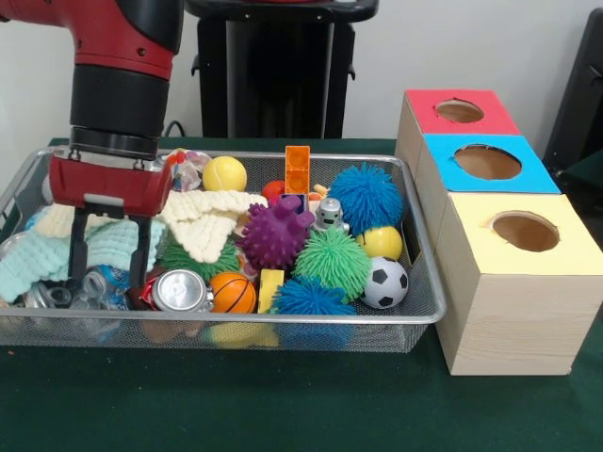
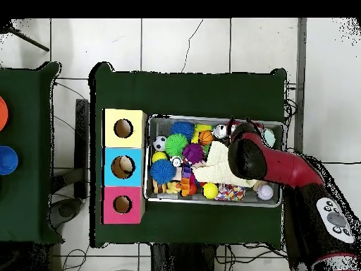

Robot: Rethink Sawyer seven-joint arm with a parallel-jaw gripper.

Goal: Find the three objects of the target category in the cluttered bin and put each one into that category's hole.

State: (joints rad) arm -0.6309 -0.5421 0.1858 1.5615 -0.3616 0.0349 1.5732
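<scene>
The wire mesh bin (image 1: 283,321) holds a heap of toys, cloths and cans; it also shows in the overhead view (image 2: 211,118). My gripper (image 1: 108,259) is open and points down at a slant into the bin's left end. Its fingertips (image 1: 77,256) straddle a clear plastic bottle (image 1: 94,284) lying in front of a teal knitted cloth (image 1: 38,262). A silver can (image 1: 182,290) lies just right of the fingers. Three wooden boxes stand right of the bin, with holes in a red top (image 1: 460,111), a blue top (image 1: 487,162) and a yellow top (image 1: 525,231). In the overhead view my arm (image 2: 247,159) hides part of the gripper.
In the bin are a cream knitted cloth (image 1: 212,221), a yellow ball (image 1: 224,173), a basketball (image 1: 233,293), a soccer ball (image 1: 384,282), purple (image 1: 274,234), green (image 1: 332,262) and blue (image 1: 366,196) spiky balls, an orange block (image 1: 298,169) and a small robot toy (image 1: 329,215).
</scene>
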